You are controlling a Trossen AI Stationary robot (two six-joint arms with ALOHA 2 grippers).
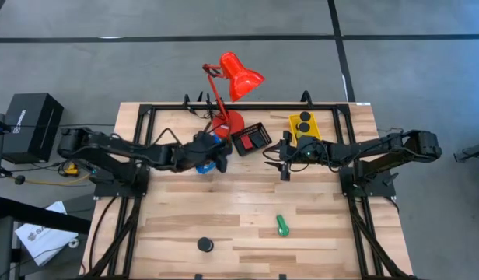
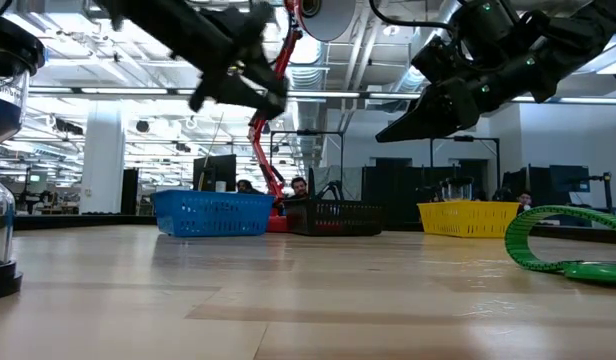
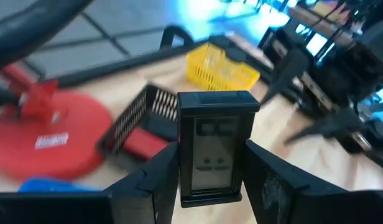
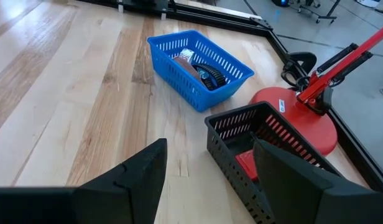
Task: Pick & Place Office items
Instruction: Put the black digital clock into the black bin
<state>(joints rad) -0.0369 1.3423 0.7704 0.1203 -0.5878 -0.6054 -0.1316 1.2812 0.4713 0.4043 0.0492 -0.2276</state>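
step: transport leg, judged. Left end effector [image 3: 210, 180] gripped a small black rectangle [image 3: 211, 146] upright between its fingers [image 3: 155, 186], held above the tabletop [image 1: 247, 218] near the blue tray [image 2: 212, 212] and lamp base [image 3: 45, 140].
left arm: reached in from the left side, wrist over the blue tray beside the black tray [image 1: 251, 138].
right end effector: [image 4: 207, 180] stood open, nothing between the fingers, up off the tabletop near the yellow tray [image 1: 305, 126], facing the black tray.
trays: red block [image 4: 250, 163] lay in the black tray; blue tray held some dark items, can't tell which. Yellow tray had two black round pieces on top in the high view.
still loose: green looped item and a black round piece [image 1: 205, 245] sat on the near part of the tabletop, well apart from both arms.
next move, judged: left needed to centre the rectangle over a tray, lower inside the rim, then release. Which tray was meant, can't tell.
after that, judged: right was free for the green looped item, which looked unlikely to roll if nudged.
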